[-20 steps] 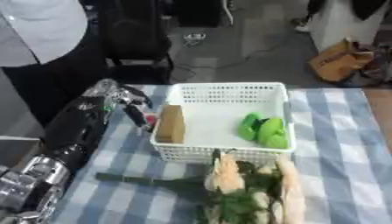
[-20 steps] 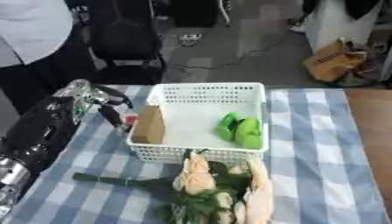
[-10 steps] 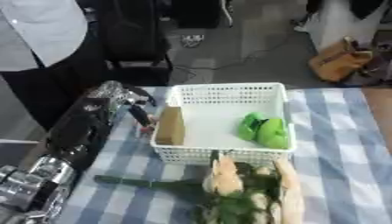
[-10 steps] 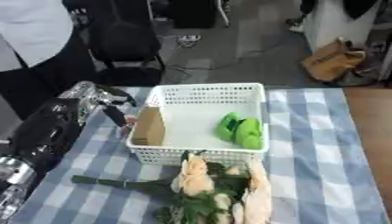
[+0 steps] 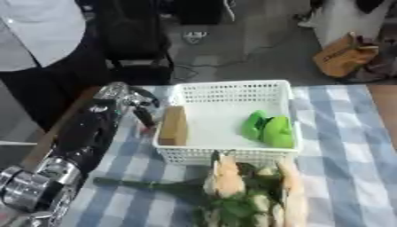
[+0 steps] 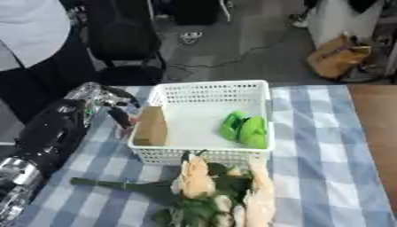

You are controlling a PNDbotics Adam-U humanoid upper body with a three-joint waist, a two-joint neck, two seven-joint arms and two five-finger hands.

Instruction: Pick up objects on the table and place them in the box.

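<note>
A white mesh basket (image 5: 232,91) stands on the blue checked tablecloth (image 5: 341,168). Inside it, a brown block (image 5: 172,126) leans against the left wall and a green object (image 5: 267,128) lies at the right. A bunch of peach flowers with green stems (image 5: 232,186) lies on the cloth just in front of the basket. My left hand (image 5: 124,99) hovers by the basket's left wall, outside it, open, with a dark finger (image 5: 144,118) pointing down. A small red thing (image 6: 128,131) shows on the cloth under that finger. My right hand is out of sight.
My left arm (image 5: 85,133) runs along the table's left side down to the lower left corner. A person in a white shirt (image 5: 39,31) stands at the far left. A brown bag (image 5: 345,55) and dark chairs sit on the floor beyond the table.
</note>
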